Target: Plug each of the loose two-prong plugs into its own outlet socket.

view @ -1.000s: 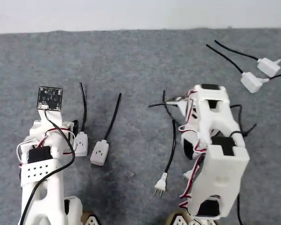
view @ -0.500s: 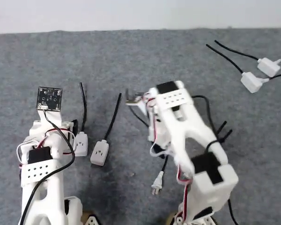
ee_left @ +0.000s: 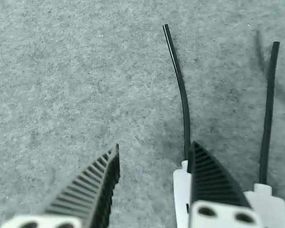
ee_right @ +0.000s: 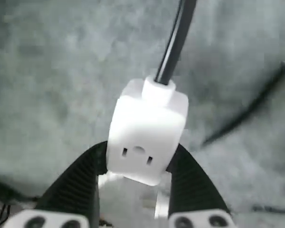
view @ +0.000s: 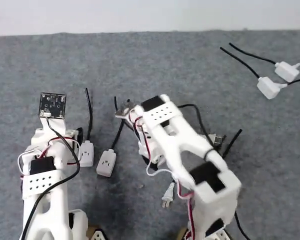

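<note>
The right gripper (ee_right: 141,146) clamps a white socket (ee_right: 147,123), which is hidden under the right arm (view: 180,142) from above. One plug (view: 167,195) lies beside this arm, another plug (view: 215,139) half behind it. The left gripper (ee_left: 155,145) stands partly open.

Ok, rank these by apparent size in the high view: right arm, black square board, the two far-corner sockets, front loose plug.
1. right arm, by far the largest.
2. black square board.
3. far-corner sockets; the two look alike, so not ranked apart.
4. front loose plug, smallest.
</note>
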{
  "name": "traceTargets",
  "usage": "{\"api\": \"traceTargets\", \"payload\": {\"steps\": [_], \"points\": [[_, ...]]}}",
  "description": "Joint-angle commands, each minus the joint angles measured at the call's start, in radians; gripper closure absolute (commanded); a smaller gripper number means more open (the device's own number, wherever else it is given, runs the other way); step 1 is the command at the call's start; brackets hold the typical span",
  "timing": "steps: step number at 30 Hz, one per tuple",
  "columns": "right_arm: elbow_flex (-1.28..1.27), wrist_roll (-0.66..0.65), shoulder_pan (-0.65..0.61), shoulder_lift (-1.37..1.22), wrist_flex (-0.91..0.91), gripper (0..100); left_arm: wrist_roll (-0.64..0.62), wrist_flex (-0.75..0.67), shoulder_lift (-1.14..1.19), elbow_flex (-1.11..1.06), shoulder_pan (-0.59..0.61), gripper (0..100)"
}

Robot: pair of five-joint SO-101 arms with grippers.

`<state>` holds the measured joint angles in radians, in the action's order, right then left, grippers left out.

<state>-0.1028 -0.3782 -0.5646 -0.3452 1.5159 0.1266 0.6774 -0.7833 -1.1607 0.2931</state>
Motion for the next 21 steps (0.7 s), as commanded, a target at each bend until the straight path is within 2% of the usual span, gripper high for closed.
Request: {"api": "traceTargets", "payload": {"steps": [1,5,8,11,16,18,21], "points": [[0.018,0.012,-0.004,-0.074,-0.088,99.1,-0.005,-0.023,-0.006,0.007,0.005,79],[0.018,0.081,-0.010,-0.113,-0.119,98.6,-0.005,-0.023,-0.006,0.007,0.005,81],[0.028,0.080,-0.019,-0.107,-0.105,95.3,-0.005,-0.023,-0.006,0.007,0.005,80],[0.075,0.080,-0.015,-0.094,-0.030,81.0,-0.005,-0.023,-0.006,0.007,0.005,80],[0.296,0.020,0.058,-0.028,0.274,53.7,-0.005,-0.023,-0.006,0.007,0.005,80],[0.330,0.008,0.128,0.027,0.285,49.0,-0.005,-0.023,-0.006,0.007,0.005,80],[0.325,-0.002,0.249,0.111,0.283,48.4,-0.005,-0.023,-0.006,0.007,0.005,80]]}}
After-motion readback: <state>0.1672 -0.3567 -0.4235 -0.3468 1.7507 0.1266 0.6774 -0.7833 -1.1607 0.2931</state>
